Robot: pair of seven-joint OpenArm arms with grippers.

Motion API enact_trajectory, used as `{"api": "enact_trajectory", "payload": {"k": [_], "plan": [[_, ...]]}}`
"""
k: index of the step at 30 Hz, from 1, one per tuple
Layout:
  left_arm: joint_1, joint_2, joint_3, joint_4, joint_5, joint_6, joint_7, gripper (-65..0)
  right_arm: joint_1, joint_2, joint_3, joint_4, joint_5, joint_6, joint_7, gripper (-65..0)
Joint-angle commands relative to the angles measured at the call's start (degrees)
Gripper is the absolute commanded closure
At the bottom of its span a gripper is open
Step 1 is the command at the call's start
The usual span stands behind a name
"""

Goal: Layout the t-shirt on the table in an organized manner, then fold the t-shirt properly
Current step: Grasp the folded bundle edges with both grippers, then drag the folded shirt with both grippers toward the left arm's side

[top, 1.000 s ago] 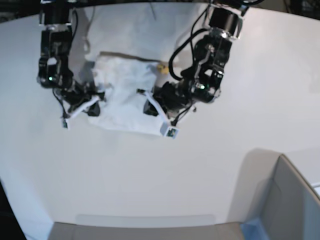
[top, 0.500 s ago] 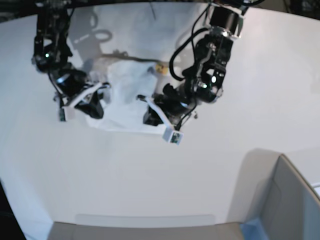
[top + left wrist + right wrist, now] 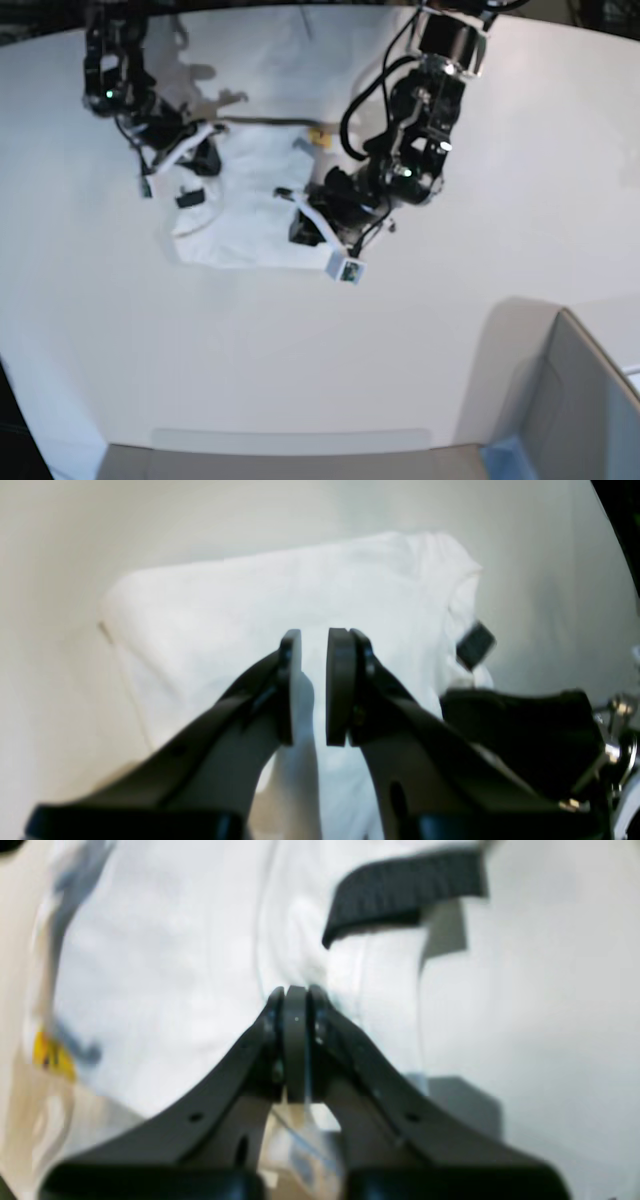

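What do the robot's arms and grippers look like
Both arms are black, jointed, with looping black cables and small green lights. The left gripper and right gripper have dark tapered fingers ending in flat pads; white brackets sit near the wrists.

Both arms are built of glossy black segments with looping black cables and small green indicator lights. The left gripper (image 3: 314, 685) has long black tapered fingers ending in flat grey pads (image 3: 340, 685), with small screw holes along the fingers. The right gripper (image 3: 296, 1040) looks the same, black with white trim along its edges.
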Motion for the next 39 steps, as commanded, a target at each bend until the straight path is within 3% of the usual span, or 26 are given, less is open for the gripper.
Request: {"api": "enact_trajectory", "payload": {"k": [1, 6, 9, 13, 22, 25, 33, 39], "plan": [[-1.35, -0.54, -0.33, 1.05, -0.59, -0.20, -1.11, -8.6, -0.91, 0.26, 0.29, 1.79, -1.88, -1.48, -1.77, -1.7], [-1.97, -0.54, -0.33, 1.05, -0.41, -0.20, -1.46, -8.6, -5.84, -0.18, 0.37, 17.70, -1.71, -1.57, -1.85, -1.7], [-5.48, -0.54, -0.33, -0.71, -0.41, -0.20, -1.20, -8.6, -8.03, -2.55, -0.07, 21.57, -1.71, -1.57, -1.85, -1.7], [-9.00, -0.54, 0.02, -6.25, -0.41, -0.20, -1.64, -8.6, -8.74, -4.93, 0.20, 19.72, -1.88, -1.57, -1.85, -1.7], [-15.07, -0.71, -0.15, -20.93, -0.41, -0.20, -1.81, -8.6, -2.32, -4.84, -0.15, 5.48, -1.88, -1.57, -1.85, -1.7], [-14.72, -3.44, -0.24, -20.76, -0.59, -0.20, -1.46, -8.6, 0.67, -4.05, -0.15, 1.96, -1.88, -1.57, -1.85, -1.7], [-3.73, -10.29, -0.50, -12.93, -0.68, -0.12, -1.11, -8.6, 9.28, -2.47, -1.30, -4.89, -5.40, -1.57, -2.12, -1.7], [10.08, -11.96, -3.14, -0.18, -0.68, -0.12, -1.11, -8.6, 18.78, -2.91, -4.37, -10.52, -11.03, -1.57, -5.81, -1.7]]}}
